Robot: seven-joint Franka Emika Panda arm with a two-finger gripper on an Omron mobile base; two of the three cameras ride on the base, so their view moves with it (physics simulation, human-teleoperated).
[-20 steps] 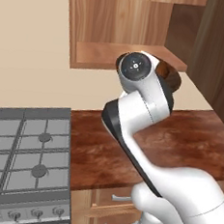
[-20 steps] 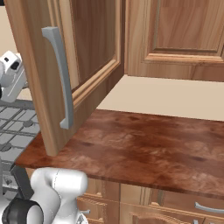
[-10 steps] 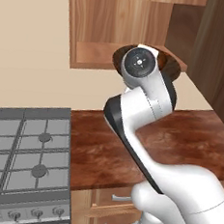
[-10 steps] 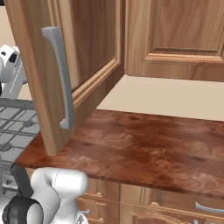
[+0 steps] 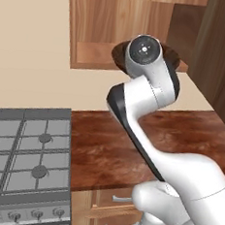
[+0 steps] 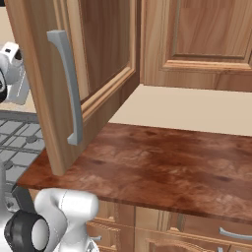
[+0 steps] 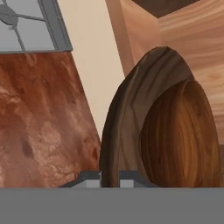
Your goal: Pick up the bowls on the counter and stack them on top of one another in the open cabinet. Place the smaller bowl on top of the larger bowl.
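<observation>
The larger bowl (image 7: 127,127), wide and dark brown, stands on edge in the hand view with its lighter inside turned to the right. My gripper (image 7: 109,180) is shut on its rim, one finger on each side of the wall. In the left base view the same bowl (image 5: 120,54) peeks out on both sides of my wrist, level with the shelf of the open cabinet (image 5: 101,21); the wrist hides the fingers there. The counter (image 5: 101,147) lies far below. The smaller bowl is nested in the larger one.
The cabinet's open door (image 6: 98,59) with its grey handle (image 6: 69,88) hangs over the counter (image 6: 162,162). A grey gas stove (image 5: 23,149) adjoins the counter on the left. A tall dark wood unit (image 5: 219,61) stands to the right of the cabinet.
My hand has risen a little with the bowl, closer to the cabinet's shelf. The grip stays shut.
</observation>
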